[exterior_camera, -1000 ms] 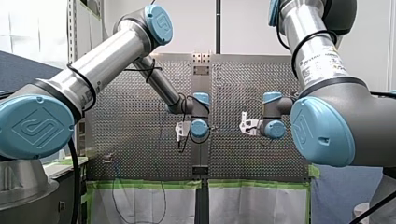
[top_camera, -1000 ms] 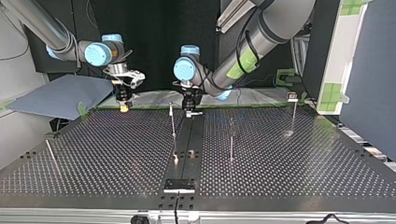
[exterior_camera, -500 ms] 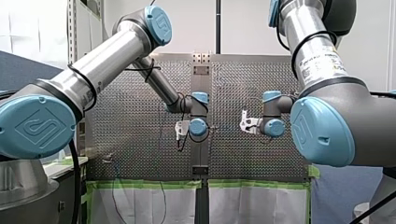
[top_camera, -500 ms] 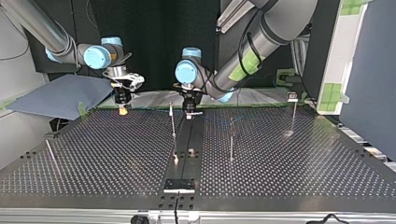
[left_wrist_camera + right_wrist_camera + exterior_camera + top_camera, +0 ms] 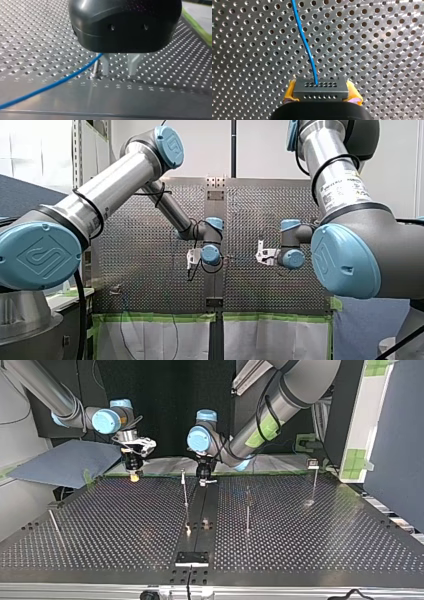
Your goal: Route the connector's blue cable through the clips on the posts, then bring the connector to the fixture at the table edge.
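Clamping the connector (image 5: 320,87) between its yellow pads (image 5: 289,96), my right hand (image 5: 322,96) carries it over the bench (image 5: 374,50) with the holed face forward. The cable (image 5: 305,45) leaves the connector's middle at 12 o'clock and leans toward 11 as it runs ahead. Its long axis therefore lies nearly along the hand's own line, and it passes out of that view with no clip in sight.

In the top view my right hand (image 5: 133,477) hangs by the bench's far edge. The nearest post (image 5: 185,497) stands at about 3 o'clock from it. The fixture (image 5: 191,558) lies at about 5 o'clock, well apart, at the near edge. My left hand (image 5: 205,481) sits just beside that post's top, on its 3 o'clock side, so my left arm is the nearer of the two to it.

In its wrist view my left hand (image 5: 118,73) has its metal fingers (image 5: 105,66) apart with nothing between them. The cable (image 5: 50,86) comes from under the housing beside one finger and runs off toward 8 o'clock. A thin metal stem (image 5: 96,70) stands just beside that finger and may be the post.

The coming move seems to turn on swinging the cable sideways toward 3 o'clock, onto the post.

Whether the cable touches the finger or the stem I cannot tell. The clips are too small to make out, and the cable does not show in the top view. The front view hides both hands' fingertips behind the wrists.
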You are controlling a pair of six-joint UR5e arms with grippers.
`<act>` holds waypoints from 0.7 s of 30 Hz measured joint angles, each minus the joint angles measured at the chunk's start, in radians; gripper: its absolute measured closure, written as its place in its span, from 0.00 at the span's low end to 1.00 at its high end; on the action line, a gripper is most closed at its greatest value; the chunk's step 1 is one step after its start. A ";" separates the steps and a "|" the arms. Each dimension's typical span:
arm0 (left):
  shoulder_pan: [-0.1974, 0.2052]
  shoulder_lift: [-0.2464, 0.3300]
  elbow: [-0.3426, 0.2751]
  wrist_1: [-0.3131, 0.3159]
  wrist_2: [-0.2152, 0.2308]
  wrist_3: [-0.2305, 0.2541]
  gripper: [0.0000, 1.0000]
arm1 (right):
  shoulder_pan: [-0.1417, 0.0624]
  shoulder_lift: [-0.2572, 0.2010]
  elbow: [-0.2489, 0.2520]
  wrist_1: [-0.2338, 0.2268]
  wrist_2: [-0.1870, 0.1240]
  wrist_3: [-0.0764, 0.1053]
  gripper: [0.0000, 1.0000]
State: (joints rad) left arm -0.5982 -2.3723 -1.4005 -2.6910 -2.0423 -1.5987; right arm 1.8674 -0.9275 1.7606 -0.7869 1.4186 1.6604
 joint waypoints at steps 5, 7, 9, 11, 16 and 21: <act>-0.013 0.001 0.000 -0.012 -0.021 0.009 0.00 | 0.000 0.003 0.000 0.000 -0.001 0.000 0.98; -0.018 0.003 0.001 -0.015 -0.024 0.012 0.00 | 0.000 0.003 0.000 -0.001 -0.002 0.000 0.98; -0.022 0.007 0.000 -0.021 -0.020 0.013 0.00 | 0.000 0.004 0.000 -0.001 -0.002 0.001 0.98; -0.027 0.015 -0.003 -0.025 -0.008 0.012 0.00 | 0.000 0.004 0.000 -0.001 -0.002 0.001 0.98; -0.042 0.038 -0.019 -0.018 0.031 0.011 0.00 | -0.001 0.004 0.000 0.001 -0.003 0.001 0.98; -0.057 0.048 -0.040 -0.009 0.074 0.012 0.00 | -0.001 0.004 0.000 0.001 -0.004 0.002 0.98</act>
State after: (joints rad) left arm -0.6549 -2.3247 -1.4402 -2.7000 -1.9687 -1.5865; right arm 1.8665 -0.9230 1.7604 -0.7857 1.4146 1.6623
